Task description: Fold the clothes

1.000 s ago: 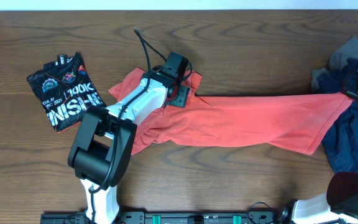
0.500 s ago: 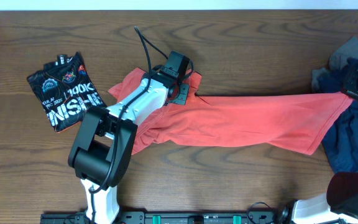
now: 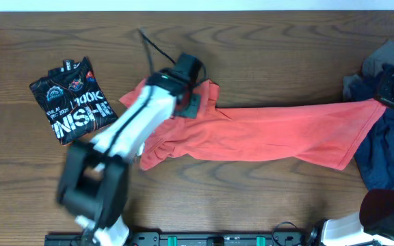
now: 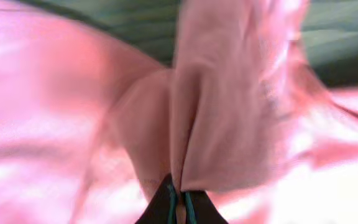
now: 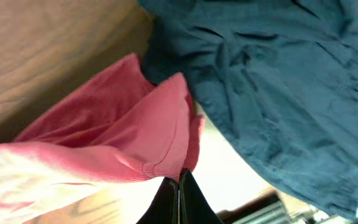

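The coral-red shirt (image 3: 279, 133) lies stretched in a long band across the table. My left gripper (image 3: 191, 102) is at its upper left end, shut on a pinched fold of the red cloth (image 4: 216, 124) that rises from between the jaws (image 4: 180, 200). At the band's far right end my right gripper (image 3: 383, 101) is shut on the shirt's hem (image 5: 166, 155), fingertips together (image 5: 179, 182). A navy blue garment (image 5: 278, 68) lies right beside that grip. The left wrist view is blurred.
A folded black printed shirt (image 3: 72, 99) lies at the left of the table. At the right edge, the navy garment (image 3: 388, 154) and a grey one (image 3: 378, 65) are heaped together. Bare wood (image 3: 252, 198) runs along the front.
My left jaws have closed on the red cloth. The left arm is now blurred and has swung left and up, tugging the shirt's left end. The right gripper has held still.
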`<state>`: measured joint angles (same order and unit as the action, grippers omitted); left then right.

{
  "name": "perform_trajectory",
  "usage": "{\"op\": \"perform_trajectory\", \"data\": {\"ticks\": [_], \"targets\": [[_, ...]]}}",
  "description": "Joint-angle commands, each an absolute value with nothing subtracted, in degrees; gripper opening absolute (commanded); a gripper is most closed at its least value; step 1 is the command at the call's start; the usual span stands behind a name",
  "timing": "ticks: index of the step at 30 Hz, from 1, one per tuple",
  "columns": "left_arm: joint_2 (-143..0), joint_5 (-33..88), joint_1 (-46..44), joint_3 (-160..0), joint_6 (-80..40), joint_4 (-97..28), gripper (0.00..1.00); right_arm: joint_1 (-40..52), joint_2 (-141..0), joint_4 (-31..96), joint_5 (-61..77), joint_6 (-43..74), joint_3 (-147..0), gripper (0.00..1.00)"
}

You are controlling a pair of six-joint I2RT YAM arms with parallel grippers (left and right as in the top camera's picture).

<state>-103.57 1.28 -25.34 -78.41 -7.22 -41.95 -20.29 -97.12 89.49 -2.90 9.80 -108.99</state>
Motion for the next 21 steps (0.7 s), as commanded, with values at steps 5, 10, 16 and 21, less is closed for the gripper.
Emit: {"op": "perform_trajectory", "data": {"ticks": [5,10,16,21], "targets": [[-79.61,0.89,-17.65,-82.7,-6.85,-50.09,0.06,-20.95,-95.57,88.05,3.66,7.49,-108.99,0.01],[-66.74,1.02,-12.45,-82.72,-6.17,-53.1,0.06,-21.04,-90.19,86.52,5.85,7.38,-109.16,0.01],[-54.72,1.02,-8.34,-84.64,-6.2,-55.31,0.06,-21.1,-79.4,83.74,5.87,7.42,-109.19,0.01],[-49.93,0.99,-8.05,-90.04,-6.24,-60.64,0.06,-21.1,-69.28,80.27,5.82,7.4,-109.19,0.01]]}}
